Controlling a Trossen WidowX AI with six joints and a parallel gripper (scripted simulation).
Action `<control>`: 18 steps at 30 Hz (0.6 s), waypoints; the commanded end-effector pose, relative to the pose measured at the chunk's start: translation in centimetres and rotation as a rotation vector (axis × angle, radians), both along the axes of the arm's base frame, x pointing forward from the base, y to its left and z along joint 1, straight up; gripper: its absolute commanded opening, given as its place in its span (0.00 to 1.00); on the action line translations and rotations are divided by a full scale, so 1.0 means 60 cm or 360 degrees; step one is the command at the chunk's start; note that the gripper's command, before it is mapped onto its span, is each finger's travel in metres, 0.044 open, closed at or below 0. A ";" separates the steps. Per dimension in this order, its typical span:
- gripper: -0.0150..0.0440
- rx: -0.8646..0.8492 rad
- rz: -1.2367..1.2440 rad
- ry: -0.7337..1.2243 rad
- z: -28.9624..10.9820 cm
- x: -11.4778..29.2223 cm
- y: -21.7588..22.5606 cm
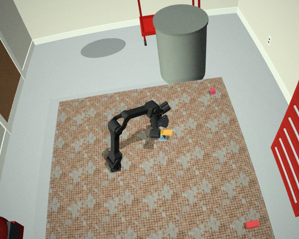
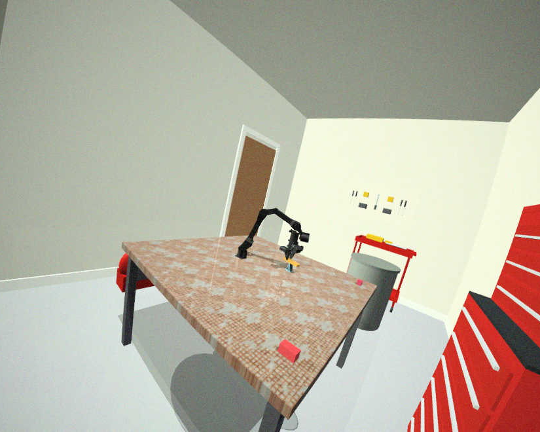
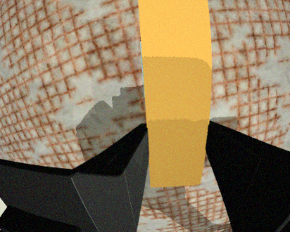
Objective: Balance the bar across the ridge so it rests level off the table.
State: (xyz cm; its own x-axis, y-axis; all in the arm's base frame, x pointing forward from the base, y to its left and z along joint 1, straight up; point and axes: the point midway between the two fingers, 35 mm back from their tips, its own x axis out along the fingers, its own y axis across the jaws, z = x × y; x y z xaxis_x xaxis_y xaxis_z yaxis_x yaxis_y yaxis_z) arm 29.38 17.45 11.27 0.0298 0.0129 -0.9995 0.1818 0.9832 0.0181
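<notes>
Peering through the wrist camera, I see my gripper clamped on the orange bar, one dark finger on each long side near its close end. The bar runs straight ahead from the fingers and is cut off by the top of the picture, so I cannot see its far end there. The ridge is hidden from this camera; only patterned table shows around the bar, with a grey shadow beside the finger on the left.

From the top view I make out the light-blue ridge just under the bar, which sticks out past the gripper away from the arm's base. I cannot tell whether the bar touches the ridge's crest or hangs just above it; the gripper body covers the near part. In the exterior view both are too small to judge whether the bar sits level.

Well apart from the gripper, a small red block sits near the table's far corner and a longer red block near another corner. Beyond the table stand a grey drum, a red cart and a red drawer cabinet.
</notes>
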 end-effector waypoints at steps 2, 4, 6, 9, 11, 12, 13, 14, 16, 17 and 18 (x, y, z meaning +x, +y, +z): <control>0.25 0.0006 -0.0004 0.0003 -0.001 0.000 0.001; 0.25 0.0006 -0.0004 0.0003 -0.002 0.000 0.001; 0.25 0.0006 -0.0004 0.0003 -0.002 -0.001 0.001; 0.25 0.0006 -0.0004 0.0003 -0.002 -0.001 0.001; 0.25 0.0006 -0.0004 0.0003 -0.003 -0.001 0.001; 0.25 0.0006 -0.0004 0.0003 -0.003 -0.001 0.001; 0.25 0.0006 -0.0004 0.0003 -0.003 -0.001 0.001; 0.25 0.0006 -0.0004 0.0003 -0.003 -0.001 0.001; 0.25 0.0006 -0.0004 0.0003 -0.003 -0.001 0.001; 0.25 0.0006 -0.0004 0.0003 -0.003 -0.001 0.001; 0.25 0.0006 -0.0004 0.0003 -0.004 -0.001 0.001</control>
State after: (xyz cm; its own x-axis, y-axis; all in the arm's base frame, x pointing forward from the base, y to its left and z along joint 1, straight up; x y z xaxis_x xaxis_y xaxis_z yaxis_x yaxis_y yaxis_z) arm 29.36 17.46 11.13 0.0299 0.0137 -0.9995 0.1817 0.9832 0.0189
